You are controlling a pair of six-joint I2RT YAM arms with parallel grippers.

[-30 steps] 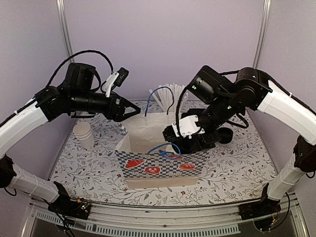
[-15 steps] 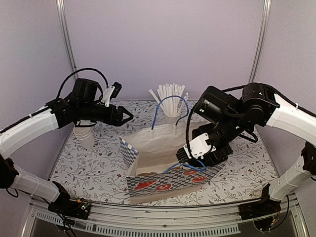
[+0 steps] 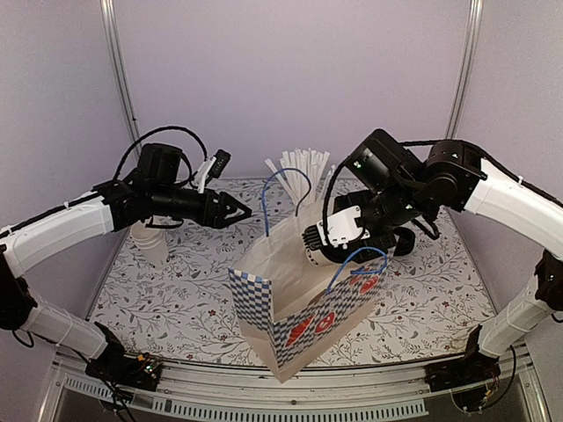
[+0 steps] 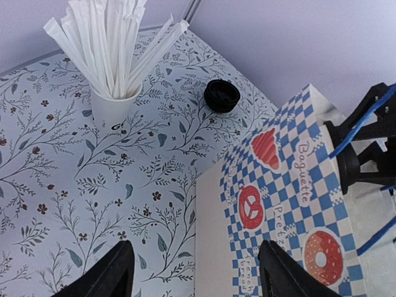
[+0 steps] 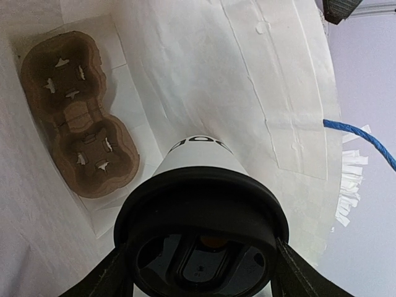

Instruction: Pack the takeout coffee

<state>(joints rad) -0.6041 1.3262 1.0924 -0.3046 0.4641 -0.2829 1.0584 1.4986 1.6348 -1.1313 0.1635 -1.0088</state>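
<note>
Cloth [image 3: 167, 294] printed with leafy sprigs covers the worktop [image 3: 440, 290], plain lilac walls [image 3: 290, 79] around it; right gripper [image 5: 199, 260] clamped on the takeout coffee [image 5: 201, 162] at the mouth of the tilted paper bag [image 3: 303, 327]; left gripper [image 4: 196, 253] apart, empty, above the worktop.

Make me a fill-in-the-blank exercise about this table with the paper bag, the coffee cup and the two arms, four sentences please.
The right end effector holds a small white paper cup with a round plastic lid coloured ____.
Inside the blue-checked paper bag lies a brown cardboard cup carrier with ____ sockets.
The left end effector is open and holds ____.
The white paper cup at the back of the table is full of white ____.
Missing words: black, two, nothing, straws.
</note>
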